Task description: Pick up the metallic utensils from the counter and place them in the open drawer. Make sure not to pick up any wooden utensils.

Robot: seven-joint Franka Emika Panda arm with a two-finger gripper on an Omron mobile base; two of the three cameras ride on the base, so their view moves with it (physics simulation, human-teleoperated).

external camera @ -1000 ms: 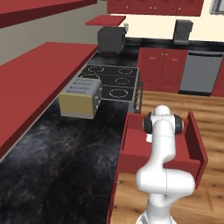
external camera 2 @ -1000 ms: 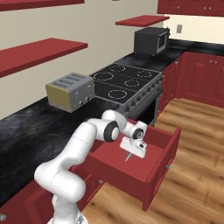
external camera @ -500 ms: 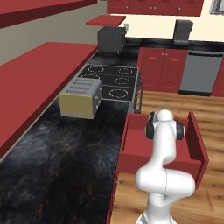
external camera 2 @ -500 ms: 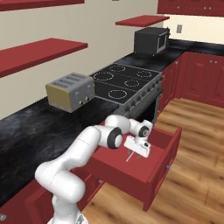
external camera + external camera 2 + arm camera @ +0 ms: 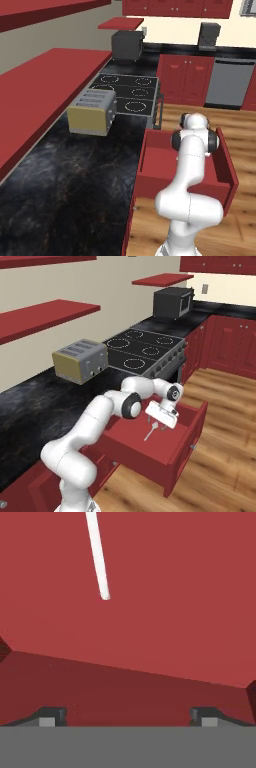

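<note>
- Over the shallow dark red open drawer (image 5: 172,448), pulled out from the base below the glossy black marbled counter (image 5: 75,185), the white arm reaches down so its hand hangs above the drawer floor.
- To my eye the step in hand is letting go of a utensil; doing it well likely means lifting straight up out of the box without clipping its red walls.
- Beneath the hand, a slim pale metallic utensil (image 5: 151,430) lies on the drawer floor; the hand view shows one rounded end of it (image 5: 98,559).
- Just above that piece, the two-finger gripper (image 5: 129,714) is spread wide, its dark tips far apart, pinching nothing and touching nothing.
</note>
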